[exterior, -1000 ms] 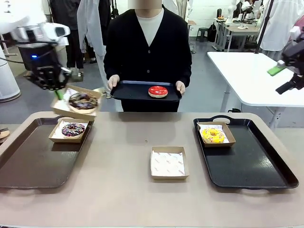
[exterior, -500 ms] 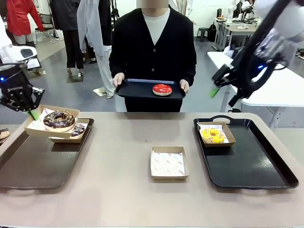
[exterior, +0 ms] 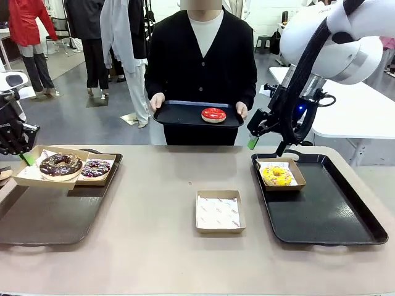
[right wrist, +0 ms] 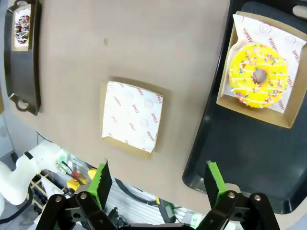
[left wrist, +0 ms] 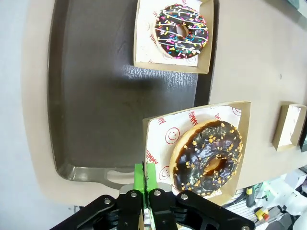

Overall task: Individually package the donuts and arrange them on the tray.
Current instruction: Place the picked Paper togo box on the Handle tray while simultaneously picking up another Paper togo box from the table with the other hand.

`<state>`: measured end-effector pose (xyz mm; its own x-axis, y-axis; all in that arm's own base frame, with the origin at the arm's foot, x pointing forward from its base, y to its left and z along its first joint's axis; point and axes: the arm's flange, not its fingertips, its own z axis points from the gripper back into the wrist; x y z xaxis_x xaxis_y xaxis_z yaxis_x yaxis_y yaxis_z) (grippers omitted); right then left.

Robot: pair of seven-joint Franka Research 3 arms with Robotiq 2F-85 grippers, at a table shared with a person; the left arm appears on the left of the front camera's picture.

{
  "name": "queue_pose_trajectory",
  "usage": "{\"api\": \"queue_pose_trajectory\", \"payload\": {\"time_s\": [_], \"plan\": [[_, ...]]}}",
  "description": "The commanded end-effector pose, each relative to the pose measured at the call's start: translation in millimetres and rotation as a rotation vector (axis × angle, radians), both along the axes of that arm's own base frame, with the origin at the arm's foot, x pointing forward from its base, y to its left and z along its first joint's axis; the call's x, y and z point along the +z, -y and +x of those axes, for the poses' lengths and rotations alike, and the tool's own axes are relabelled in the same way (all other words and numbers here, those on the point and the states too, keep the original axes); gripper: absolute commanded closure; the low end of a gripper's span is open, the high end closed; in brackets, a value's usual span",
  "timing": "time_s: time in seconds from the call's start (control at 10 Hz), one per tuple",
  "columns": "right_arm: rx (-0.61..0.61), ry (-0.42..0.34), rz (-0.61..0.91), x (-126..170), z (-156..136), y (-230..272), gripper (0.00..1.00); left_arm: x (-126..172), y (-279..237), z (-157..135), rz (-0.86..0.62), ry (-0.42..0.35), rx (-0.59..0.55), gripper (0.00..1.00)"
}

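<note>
The left gripper point(exterior: 25, 158) point(left wrist: 147, 184) is pinched tight on the rim of a cardboard box point(exterior: 37, 181) point(left wrist: 244, 120). In its wrist view the green pads point(left wrist: 140, 173) meet over the box's paper-lined corner. The box carries the chocolate donut point(exterior: 60, 164) point(left wrist: 207, 158), which is topped with pale crumbs. In the front view the box hangs at the far left corner of the left tray point(exterior: 43, 216) point(left wrist: 96, 96). Whether its underside touches the tray cannot be made out. It overlaps a second box point(exterior: 102, 180) point(left wrist: 207, 43) at the tray's far right corner, so part of the sprinkled donut point(exterior: 95, 168) point(left wrist: 181, 31) inside is covered. The left arm is cut off by the picture's left edge.

The right gripper point(exterior: 266, 147) point(right wrist: 158, 184) has its jaws spread wide with nothing between them. It hangs above the far left corner of the right tray point(exterior: 327, 216) point(right wrist: 225, 158). In that corner, the yellow donut point(exterior: 277, 176) point(right wrist: 259, 75) lies in its own box point(exterior: 297, 184) point(right wrist: 225, 103).

An empty box point(exterior: 220, 230) point(right wrist: 132, 117) with a printed liner sits on the bare worktop point(exterior: 160, 197) between the trays, nearer the right one. Beyond the far edge a person's hands point(exterior: 157, 102) hold a small tray point(exterior: 185, 115) bearing the red donut point(exterior: 213, 115), unboxed
</note>
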<state>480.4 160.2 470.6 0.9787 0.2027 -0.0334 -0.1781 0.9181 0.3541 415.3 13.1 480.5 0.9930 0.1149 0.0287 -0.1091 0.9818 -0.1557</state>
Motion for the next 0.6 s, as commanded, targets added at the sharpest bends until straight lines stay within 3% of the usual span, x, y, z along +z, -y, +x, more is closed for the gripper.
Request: {"api": "queue_pose_trajectory", "payload": {"time_s": [0.0, 0.5], "plan": [[-0.013, 0.004, 0.018, 4.3, 1.9, 2.6, 0.00, 0.8, -1.0, -2.1, -0.003, -0.012, 0.028, 0.99], [-0.013, 0.004, 0.018, 4.3, 1.9, 2.6, 0.00, 0.8, -1.0, -2.1, -0.003, -0.012, 0.028, 0.99]]}}
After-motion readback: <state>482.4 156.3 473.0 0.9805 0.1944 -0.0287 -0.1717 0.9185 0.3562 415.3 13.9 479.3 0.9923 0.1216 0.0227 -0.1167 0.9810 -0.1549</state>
